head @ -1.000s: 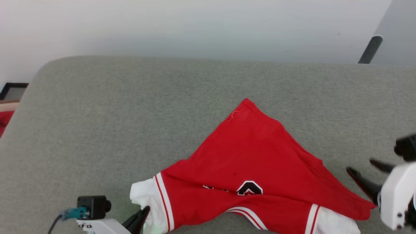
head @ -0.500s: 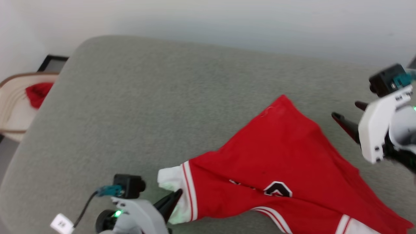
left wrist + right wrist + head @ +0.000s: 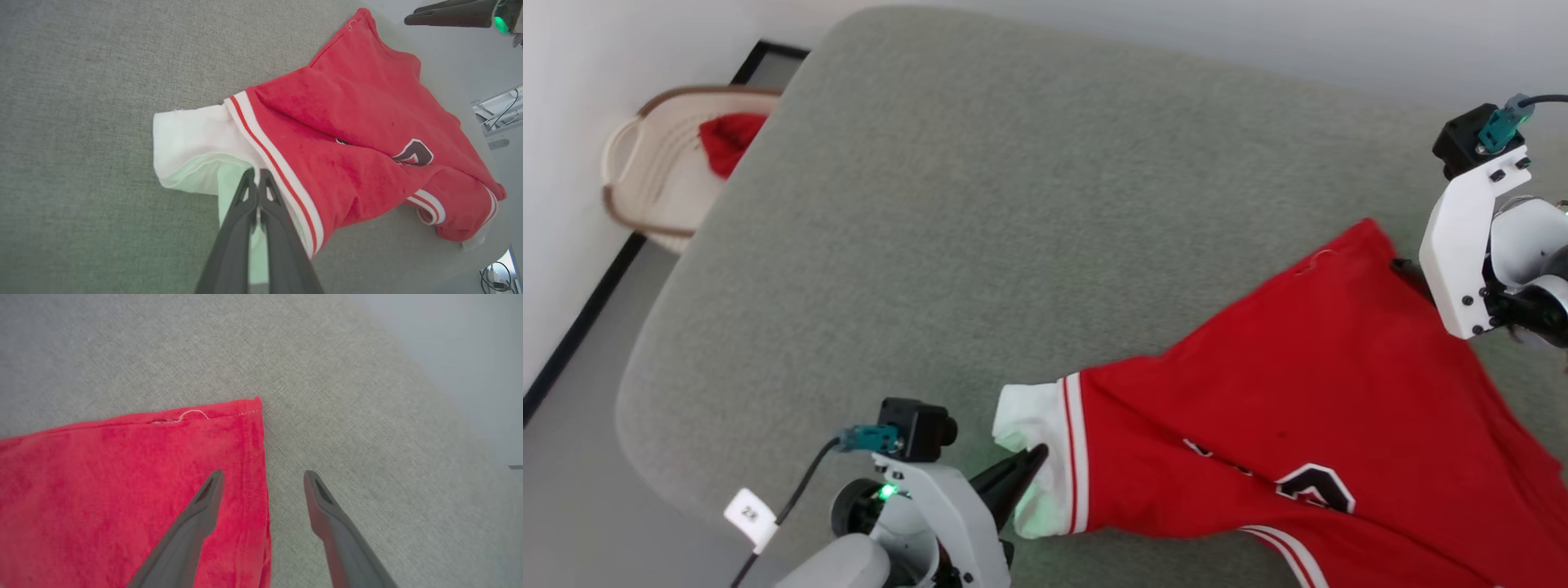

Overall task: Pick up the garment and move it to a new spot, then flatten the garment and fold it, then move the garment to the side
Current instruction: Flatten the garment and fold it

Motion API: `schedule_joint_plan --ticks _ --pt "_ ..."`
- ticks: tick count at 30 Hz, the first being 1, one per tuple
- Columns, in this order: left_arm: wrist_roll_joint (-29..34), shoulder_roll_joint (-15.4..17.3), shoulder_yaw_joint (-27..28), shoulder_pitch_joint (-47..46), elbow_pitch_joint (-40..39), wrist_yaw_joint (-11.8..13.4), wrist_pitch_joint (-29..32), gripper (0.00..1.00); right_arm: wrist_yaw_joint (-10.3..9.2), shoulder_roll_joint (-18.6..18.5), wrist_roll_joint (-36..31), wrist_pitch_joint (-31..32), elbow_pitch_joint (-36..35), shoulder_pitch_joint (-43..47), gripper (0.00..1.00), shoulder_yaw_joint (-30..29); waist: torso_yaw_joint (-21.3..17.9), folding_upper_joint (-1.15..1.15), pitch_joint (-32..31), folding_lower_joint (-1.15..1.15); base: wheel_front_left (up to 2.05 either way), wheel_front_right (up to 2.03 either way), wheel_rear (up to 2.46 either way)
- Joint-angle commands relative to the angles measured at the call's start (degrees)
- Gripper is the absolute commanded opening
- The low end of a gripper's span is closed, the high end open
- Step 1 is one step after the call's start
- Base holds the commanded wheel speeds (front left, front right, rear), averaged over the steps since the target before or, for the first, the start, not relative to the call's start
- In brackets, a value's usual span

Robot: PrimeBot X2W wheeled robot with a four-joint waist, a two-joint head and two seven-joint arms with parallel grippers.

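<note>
Evidently the red jersey (image 3: pixel 1298 384) lies rumpled, near-right on the grey cushion (image 3: pixel 931 204); left tool (image 3: pixel 1036 456) pinches its white sleeve (image 3: pixel 1029 412); right tool (image 3: pixel 263 473) gapes empty astride the far corner; flattening, folding are left.

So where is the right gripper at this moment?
At the head view's right, the right gripper stands open astride the edge of the garment near its far corner, over the grey cushion.

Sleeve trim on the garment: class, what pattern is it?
The trim is white with a thin red stripe; clearest in the left wrist view.
</note>
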Motion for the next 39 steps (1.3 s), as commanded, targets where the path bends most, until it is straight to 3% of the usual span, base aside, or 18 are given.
schedule_joint_plan --ticks 1,12,13,14,15,22,28,39 --pt "0.25 -0.59 -0.16 -0.93 0.47 -0.57 -0.31 0.0 0.0 -0.2 0.76 0.11 1.27 -1.01 1.0 0.9 3.2 0.0 2.9 0.0 0.0 0.0 0.0" --pt "-0.08 -3.57 -1.08 -2.99 5.53 -3.9 -1.08 0.0 0.0 0.14 5.43 4.88 13.23 -4.16 1.0 10.1 6.42 0.0 4.41 0.0 0.0 0.0 0.0" --pt "-0.14 -3.7 -1.08 -3.02 5.9 -4.03 -1.2 0.0 0.0 0.18 5.94 6.47 14.35 -3.94 0.61 10.86 6.47 0.0 4.43 0.0 0.0 0.0 0.0" --pt "-0.22 -3.79 -1.08 -3.1 6.24 -4.17 -1.26 0.0 0.0 0.24 6.37 7.41 15.11 -3.89 0.16 11.63 6.5 0.0 4.46 0.0 0.0 0.0 0.0" --pt "-0.35 -3.9 -1.05 -3.17 6.53 -4.39 -1.34 0.0 0.0 0.28 6.76 7.79 15.63 -4.05 0.0 11.92 6.53 0.0 4.46 0.0 0.0 0.0 0.0" --pt "-0.84 -3.78 -0.84 -3.37 8.54 -5.19 -1.46 0.0 -0.05 0.78 7.55 4.76 18.78 -7.14 0.0 11.75 5.36 0.0 3.72 0.0 0.0 0.0 0.0" --pt "-1.54 -1.24 -0.01 -4.86 7.92 -5.38 0.7 0.0 -0.04 2.52 9.63 2.13 18.08 -10.97 0.0 11.68 2.5 0.0 1.69 0.0 0.0 0.0 0.0" --pt "-0.13 10.3 2.7 -16.21 0.98 -2.4 13.7 0.0 -0.03 3.02 14.84 -5.49 13.55 -15.29 0.0 11.4 -4.26 0.0 -5.92 0.0 0.0 0.0 0.0"
